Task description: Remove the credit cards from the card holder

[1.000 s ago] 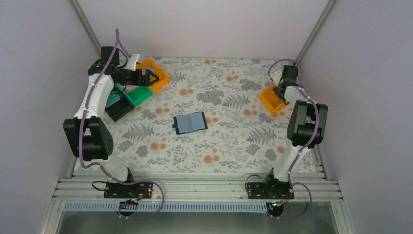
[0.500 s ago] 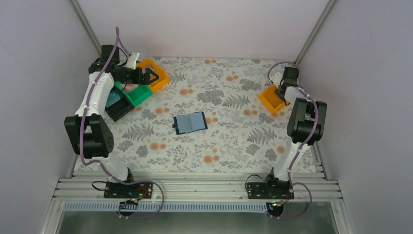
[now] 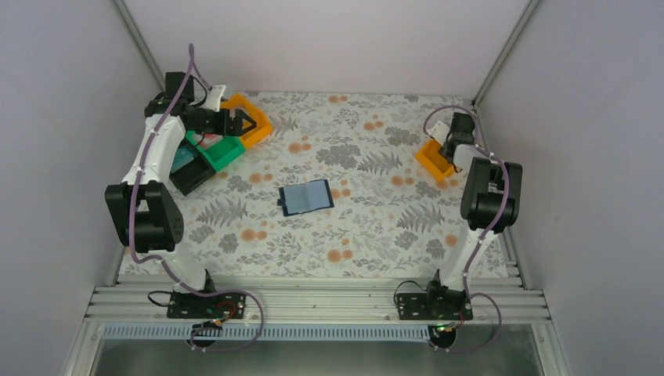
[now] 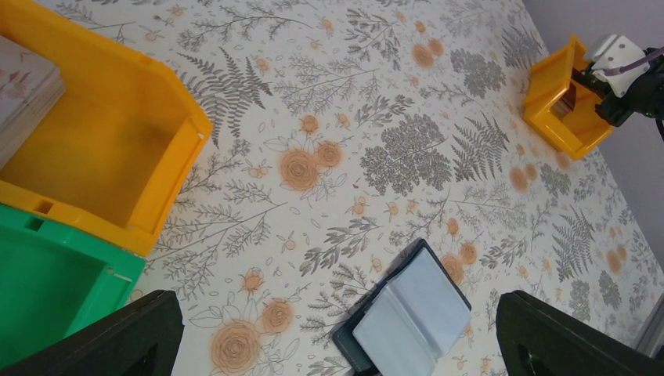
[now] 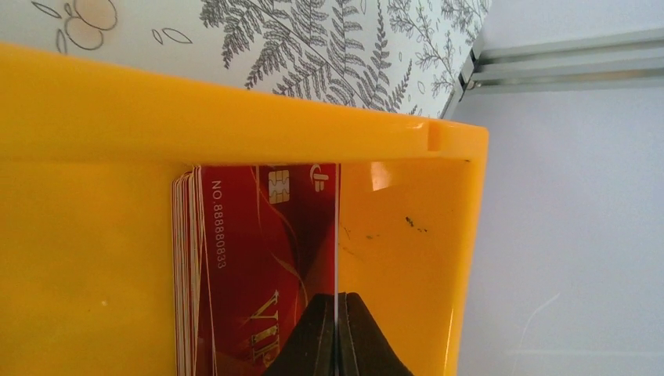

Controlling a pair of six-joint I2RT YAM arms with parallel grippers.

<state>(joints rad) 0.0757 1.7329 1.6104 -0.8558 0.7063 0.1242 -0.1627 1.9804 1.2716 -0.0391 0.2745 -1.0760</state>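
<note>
Your right gripper — dark fingertips pinched on thin flat card, edge-on to you, inside orange plastic bin. Just left of it, stack of red glossy chip cards. Beyond bin rim — fern-patterned table cover.

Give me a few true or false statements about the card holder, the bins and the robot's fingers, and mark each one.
1. The card holder lies open on the table. True.
2. The right fingers are spread wide above the card holder. False: they are shut, pinching a thin card edge-on inside the right orange bin.
3. A stack of red cards sits in the right orange bin. True.
4. The left fingers grip the card holder. False: they are wide open and empty, near the left orange bin.
5. A green bin sits right beside the left orange bin. True.
</note>
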